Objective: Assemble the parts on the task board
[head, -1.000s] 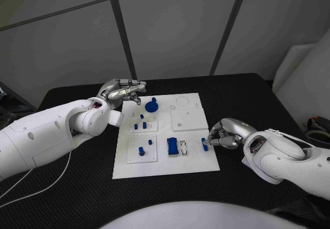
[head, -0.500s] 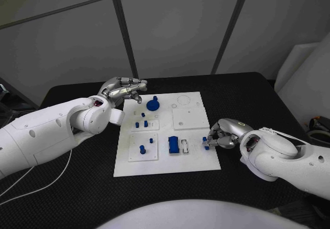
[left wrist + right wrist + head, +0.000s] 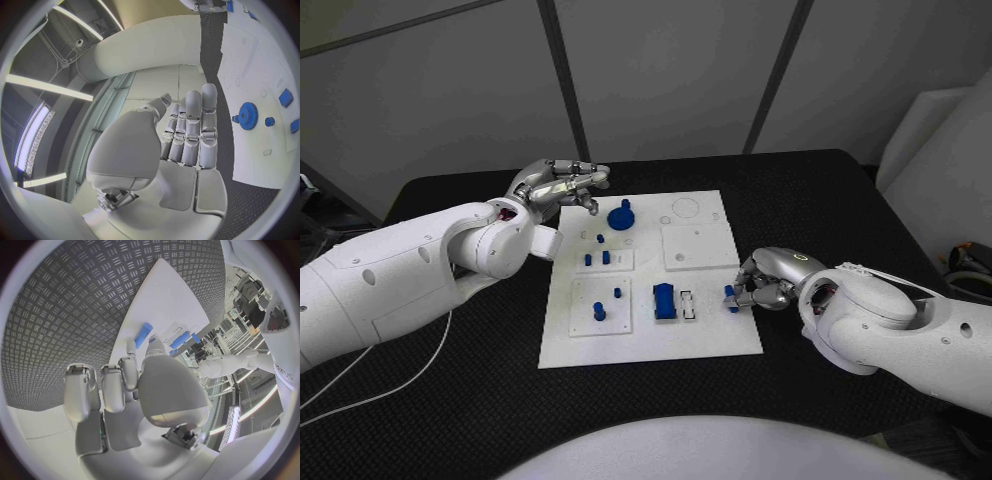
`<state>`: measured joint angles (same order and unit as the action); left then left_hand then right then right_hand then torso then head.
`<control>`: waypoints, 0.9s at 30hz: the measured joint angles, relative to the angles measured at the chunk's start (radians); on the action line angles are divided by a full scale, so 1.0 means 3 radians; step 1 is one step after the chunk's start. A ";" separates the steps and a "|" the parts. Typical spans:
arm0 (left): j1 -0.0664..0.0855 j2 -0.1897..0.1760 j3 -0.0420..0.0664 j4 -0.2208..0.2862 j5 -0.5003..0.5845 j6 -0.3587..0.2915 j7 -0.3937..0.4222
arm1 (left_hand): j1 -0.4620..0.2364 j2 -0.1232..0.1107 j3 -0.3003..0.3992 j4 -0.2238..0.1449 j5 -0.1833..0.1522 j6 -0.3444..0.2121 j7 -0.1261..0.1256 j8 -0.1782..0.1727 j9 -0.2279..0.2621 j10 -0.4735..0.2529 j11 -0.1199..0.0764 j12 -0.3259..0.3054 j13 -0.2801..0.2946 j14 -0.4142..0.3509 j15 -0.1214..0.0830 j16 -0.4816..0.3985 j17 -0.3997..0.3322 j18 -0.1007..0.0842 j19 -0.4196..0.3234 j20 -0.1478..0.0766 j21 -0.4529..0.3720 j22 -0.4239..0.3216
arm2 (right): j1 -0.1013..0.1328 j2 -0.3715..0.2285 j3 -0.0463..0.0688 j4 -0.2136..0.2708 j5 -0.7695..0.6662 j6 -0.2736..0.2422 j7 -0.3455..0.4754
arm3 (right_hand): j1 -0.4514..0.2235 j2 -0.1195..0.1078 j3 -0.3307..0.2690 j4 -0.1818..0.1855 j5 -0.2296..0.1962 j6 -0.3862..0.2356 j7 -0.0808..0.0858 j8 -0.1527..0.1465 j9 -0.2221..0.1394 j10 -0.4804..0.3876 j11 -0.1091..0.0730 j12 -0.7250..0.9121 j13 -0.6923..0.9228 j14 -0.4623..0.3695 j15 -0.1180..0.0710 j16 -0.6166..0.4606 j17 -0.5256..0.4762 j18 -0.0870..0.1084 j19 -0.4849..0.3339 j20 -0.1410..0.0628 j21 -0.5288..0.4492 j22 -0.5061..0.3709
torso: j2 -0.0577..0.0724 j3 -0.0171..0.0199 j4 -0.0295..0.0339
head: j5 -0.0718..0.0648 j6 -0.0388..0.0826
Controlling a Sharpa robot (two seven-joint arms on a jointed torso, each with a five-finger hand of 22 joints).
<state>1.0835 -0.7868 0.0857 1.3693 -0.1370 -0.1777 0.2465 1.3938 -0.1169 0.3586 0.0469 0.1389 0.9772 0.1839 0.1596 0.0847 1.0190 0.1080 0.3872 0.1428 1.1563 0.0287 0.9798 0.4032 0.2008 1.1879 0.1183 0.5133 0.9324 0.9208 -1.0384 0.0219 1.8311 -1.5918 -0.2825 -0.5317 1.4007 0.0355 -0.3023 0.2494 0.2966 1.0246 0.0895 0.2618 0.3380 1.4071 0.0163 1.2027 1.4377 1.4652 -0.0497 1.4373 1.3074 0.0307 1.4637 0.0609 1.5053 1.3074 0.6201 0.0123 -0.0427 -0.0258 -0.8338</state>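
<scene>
The white task board (image 3: 718, 340) lies mid-table. My right hand (image 3: 770, 281) is at the board's right edge with its fingers curled, and a small blue peg (image 3: 730, 298) on the board is at its fingertips, not yet gripped. In the right wrist view the blue peg (image 3: 144, 334) sticks out past the fingers (image 3: 130, 351) over the board. My left hand (image 3: 561, 184) hovers over the board's far left corner, fingers curled in on nothing. A blue gear (image 3: 620, 217) stands just right of it and also shows in the left wrist view as the blue gear (image 3: 248, 115).
Several small blue pegs (image 3: 594, 261) stand in the board's left plates. A blue block (image 3: 664, 302) sits beside a pale slot (image 3: 689, 305). A bare square plate (image 3: 697, 248) and a ring outline (image 3: 684, 211) lie at the far right. Black table (image 3: 848, 200) surrounds the board.
My right hand has edged slightly left toward the board, the peg staying on the board at its fingertips. My left hand has barely moved.
</scene>
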 measured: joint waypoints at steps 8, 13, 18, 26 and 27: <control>-0.0001 0.0003 0.0000 0.0001 0.0000 0.0002 0.0000 | 0.0000 0.0000 0.0000 0.0000 0.0000 0.0000 0.0000 0.0000 0.0000 0.0000 0.0000 0.0000 0.0003 0.0000 0.0000 0.0000 0.0000 0.0000 0.0000 0.0000 0.0000 0.0000 | 0.0006 0.0091 0.0005 -0.0029 -0.0252 0.0110 -0.0033 | 0.0251 0.0018 0.0157 -0.0205 -0.0285 0.0062 -0.0011 -0.0030 0.0035 -0.0019 -0.0004 0.0006 0.0133 0.0003 -0.0001 0.0000 0.0000 0.0000 0.0000 0.0000 0.0000 0.0000 | 0.0000 -0.0002 -0.0001 | 0.0011 -0.0003; -0.0001 0.0000 0.0000 0.0004 0.0000 0.0003 0.0000 | 0.0000 0.0000 0.0000 0.0000 0.0000 0.0000 0.0000 0.0000 0.0000 0.0000 0.0000 0.0000 0.0002 0.0000 0.0000 0.0000 0.0000 0.0000 0.0000 0.0000 -0.0001 0.0000 | 0.0006 0.0122 0.0006 -0.0036 -0.0436 0.0167 -0.0050 | 0.0286 -0.0017 0.0249 -0.0283 -0.0350 0.0080 -0.0018 -0.0085 0.0036 -0.0018 -0.0005 0.0007 0.0133 0.0005 -0.0020 0.0000 0.0000 0.0000 0.0000 0.0000 0.0000 0.0000 | 0.0000 -0.0004 0.0003 | 0.0017 -0.0005; -0.0001 -0.0005 0.0000 0.0004 0.0000 0.0005 -0.0003 | 0.0000 0.0000 0.0000 0.0000 0.0000 -0.0012 -0.0012 0.0000 -0.0003 -0.0025 -0.0001 0.0022 0.0002 0.0000 0.0000 0.0000 -0.0007 0.0000 0.0000 0.0000 -0.0026 -0.0007 | 0.0006 0.0131 0.0006 -0.0027 -0.0542 0.0198 -0.0068 | 0.0294 -0.0024 0.0386 -0.0320 -0.0349 0.0115 -0.0055 -0.0099 0.0017 -0.0030 -0.0018 0.0012 0.0133 0.0005 -0.0021 0.0000 0.0000 0.0000 0.0012 -0.0012 0.0000 0.0000 | 0.0000 -0.0002 0.0003 | 0.0020 -0.0005; -0.0001 -0.0006 0.0000 0.0006 0.0000 0.0012 -0.0010 | -0.0001 0.0001 -0.0009 0.0009 0.0000 -0.0012 -0.0012 0.0000 -0.0003 -0.0025 -0.0001 0.0022 0.0005 0.0000 0.0000 0.0000 -0.0010 0.0000 0.0000 0.0000 -0.0026 -0.0011 | 0.0003 0.0112 0.0004 0.0009 -0.0468 0.0180 -0.0097 | 0.0294 -0.0024 0.0574 -0.0342 -0.0285 0.0120 -0.0048 -0.0098 0.0032 -0.0030 -0.0018 -0.0003 0.0172 -0.0006 -0.0033 0.0000 0.0000 0.0000 0.0000 -0.0024 0.0000 0.0000 | -0.0001 0.0000 -0.0001 | 0.0006 -0.0005; -0.0002 -0.0006 0.0000 0.0005 0.0000 0.0013 -0.0011 | -0.0002 0.0002 -0.0009 0.0009 0.0000 -0.0020 -0.0004 0.0000 -0.0003 -0.0025 -0.0001 0.0022 0.0005 0.0000 0.0000 0.0000 -0.0011 0.0000 0.0000 0.0000 -0.0026 -0.0012 | 0.0003 0.0107 0.0004 0.0012 -0.0417 0.0163 -0.0104 | 0.0294 -0.0024 0.0592 -0.0342 -0.0285 0.0119 -0.0048 -0.0098 0.0034 -0.0030 -0.0018 -0.0016 0.0221 -0.0005 -0.0034 -0.0001 0.0000 0.0000 0.0000 -0.0024 0.0000 0.0000 | -0.0002 0.0000 -0.0002 | 0.0003 -0.0004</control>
<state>1.0830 -0.7885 0.0856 1.3708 -0.1370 -0.1737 0.2431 1.3931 -0.1162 0.3558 0.0497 0.1389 0.9713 0.1827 0.1596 0.0838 1.0115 0.1078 0.3939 0.1443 1.1563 0.0287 0.9798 0.4000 0.2008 1.1879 0.1183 0.5056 0.9289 0.9218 -1.0064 0.0229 1.8348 -1.7168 -0.2336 -0.5630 1.4887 0.0284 -0.1248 0.1468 0.2112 1.0605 0.0752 0.2323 0.3482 1.3980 0.0108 1.1980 1.5039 1.4636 -0.0600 1.4371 1.3074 0.0307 1.4638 0.0535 1.5053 1.3074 0.6196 0.0124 -0.0431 -0.0250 -0.8349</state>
